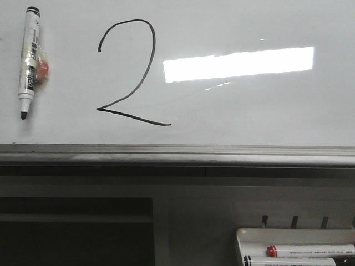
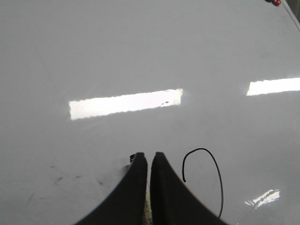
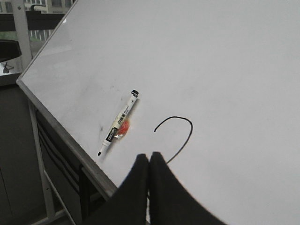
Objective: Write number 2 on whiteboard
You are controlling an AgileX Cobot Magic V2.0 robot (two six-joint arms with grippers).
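The number 2 (image 1: 130, 75) stands finished on the whiteboard (image 1: 249, 111), with a marker (image 1: 29, 61) stuck to the board just beside it. Writing looks complete; only retreat remains. Left end effector (image 2: 146, 156) and right end effector (image 3: 149, 157) are pinched narrow, holding nothing visible.

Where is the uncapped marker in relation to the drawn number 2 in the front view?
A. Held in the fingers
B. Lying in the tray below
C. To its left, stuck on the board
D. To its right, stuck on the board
C: the marker sits on the whiteboard left of the number 2, tip down.
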